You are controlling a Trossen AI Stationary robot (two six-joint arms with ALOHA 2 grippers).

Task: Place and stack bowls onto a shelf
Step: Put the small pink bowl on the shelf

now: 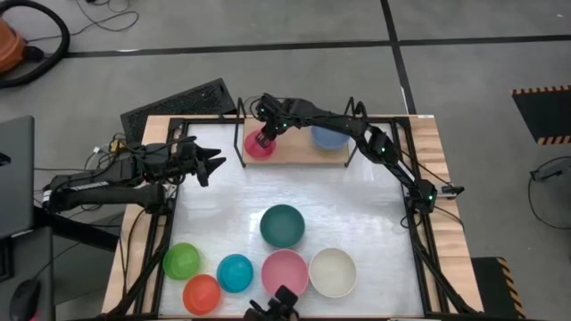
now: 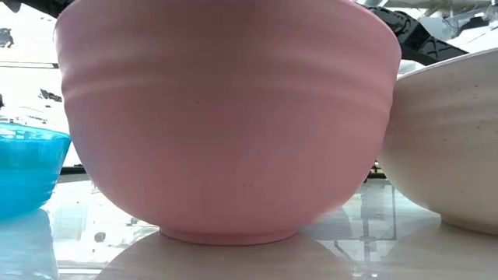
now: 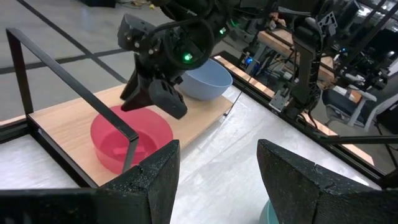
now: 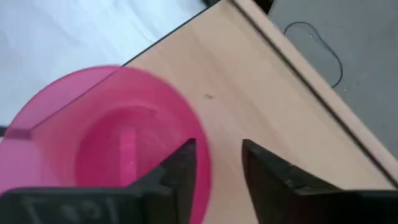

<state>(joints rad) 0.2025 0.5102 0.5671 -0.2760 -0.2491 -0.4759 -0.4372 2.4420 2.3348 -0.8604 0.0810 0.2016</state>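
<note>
**Magenta bowl on the shelf, right end effector at its rim**

The right end effector (image 1: pixel 265 134) is positioned over the magenta bowl (image 1: pixel 260 145), which sits on the shelf (image 1: pixel 294 156) at its left end; the fingers are seen slightly apart, straddling the bowl's rim. A grey-blue bowl (image 1: pixel 329 136) is set on the shelf's right part. The left end effector (image 1: pixel 212 163) is held with its fingers apart above the bench (image 1: pixel 357 214), near the shelf. On the bench are found the teal bowl (image 1: pixel 282 225), pink bowl (image 1: pixel 285 272), cream bowl (image 1: pixel 333 271), cyan bowl (image 1: pixel 235 272), green bowl (image 1: pixel 182 261) and orange bowl (image 1: pixel 202 293).
</note>
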